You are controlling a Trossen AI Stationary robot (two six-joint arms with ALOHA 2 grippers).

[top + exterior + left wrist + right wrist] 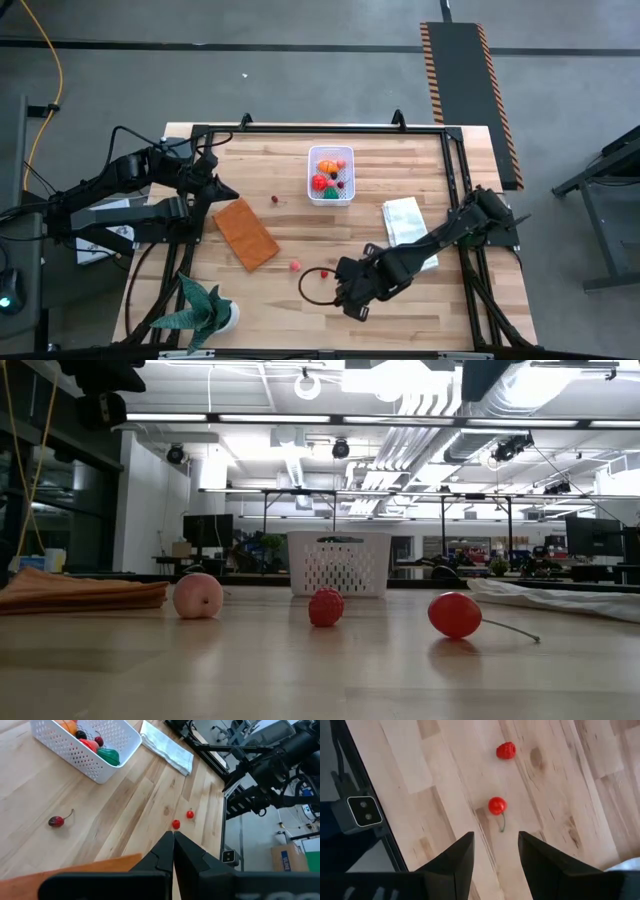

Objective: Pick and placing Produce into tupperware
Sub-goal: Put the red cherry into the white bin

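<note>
The tupperware (330, 176), a white perforated tub, stands at the table's far middle and holds several produce pieces: orange, red, green and dark ones. Loose on the table lie a red cherry with a stem (496, 805), a red raspberry (506, 750) and a dark cherry (274, 199). The low view also shows a pink peach (198, 596). My right gripper (495, 840) hangs open above the table, just to the right of the red cherry, with nothing between its fingers. My left gripper (173, 837) is shut and empty at the table's left, over the orange-brown flat piece's far end.
An orange-brown flat rectangle (245, 233) lies left of centre. A folded white cloth (405, 220) lies at the right, under my right arm. A green spiky plant (205, 310) stands at the near left corner. A thin dark loop (312, 288) shows beside my right gripper.
</note>
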